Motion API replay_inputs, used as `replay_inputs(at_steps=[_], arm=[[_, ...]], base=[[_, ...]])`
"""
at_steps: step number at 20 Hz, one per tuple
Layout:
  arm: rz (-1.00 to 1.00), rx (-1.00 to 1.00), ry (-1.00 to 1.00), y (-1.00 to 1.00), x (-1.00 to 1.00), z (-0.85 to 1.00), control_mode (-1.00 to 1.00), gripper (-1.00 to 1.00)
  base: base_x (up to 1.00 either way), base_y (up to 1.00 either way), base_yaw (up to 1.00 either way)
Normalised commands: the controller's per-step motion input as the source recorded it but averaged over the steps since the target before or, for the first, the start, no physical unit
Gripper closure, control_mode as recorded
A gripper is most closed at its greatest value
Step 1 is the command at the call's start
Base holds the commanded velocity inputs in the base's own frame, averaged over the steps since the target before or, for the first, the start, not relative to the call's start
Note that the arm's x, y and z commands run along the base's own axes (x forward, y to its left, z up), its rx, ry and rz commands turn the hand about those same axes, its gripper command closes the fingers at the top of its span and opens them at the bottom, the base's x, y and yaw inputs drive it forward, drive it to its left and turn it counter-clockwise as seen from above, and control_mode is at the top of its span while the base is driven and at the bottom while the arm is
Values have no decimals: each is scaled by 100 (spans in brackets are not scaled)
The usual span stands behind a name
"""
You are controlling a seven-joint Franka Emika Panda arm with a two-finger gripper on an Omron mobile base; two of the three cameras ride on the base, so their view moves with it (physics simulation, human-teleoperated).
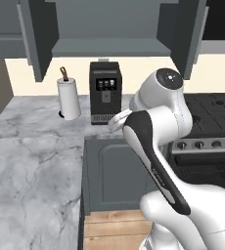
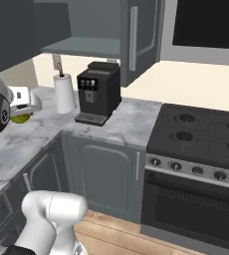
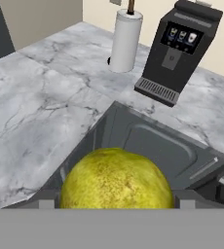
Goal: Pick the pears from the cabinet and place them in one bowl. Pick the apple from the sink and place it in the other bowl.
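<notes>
My gripper (image 3: 116, 203) is shut on a yellow-green pear (image 3: 116, 177), which bulges large and round between the finger tips in the hand view. In the right base view the same pear (image 2: 18, 119) hangs under my gripper (image 2: 22, 113) above the marble counter at the far left. The dark grey cabinet (image 1: 109, 46) stands open above the counter, its plain shelf bare where it shows; it appears again as the cabinet (image 2: 81, 46) in the right base view. The held pear is well below and in front of that shelf.
A black coffee machine (image 1: 104, 93) and a white paper towel roll (image 1: 68, 99) stand at the back of the marble counter (image 1: 26, 161). A gas stove (image 2: 201, 134) with an oven lies to the right. Grey lower cupboard doors (image 3: 153, 146) are beneath the counter corner.
</notes>
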Motion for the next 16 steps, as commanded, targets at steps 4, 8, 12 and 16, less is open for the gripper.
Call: replay_inputs(at_steps=[4, 8, 12, 16], arm=[[0, 0, 0, 0, 0, 0, 100, 100], [0, 0, 0, 0, 0, 0, 100, 100], [0, 0, 0, 0, 0, 0, 100, 100], [0, 0, 0, 0, 0, 0, 100, 100]], base=[[-57, -7, 0], [-59, -10, 0], [-60, -9, 0], [-61, -10, 0]])
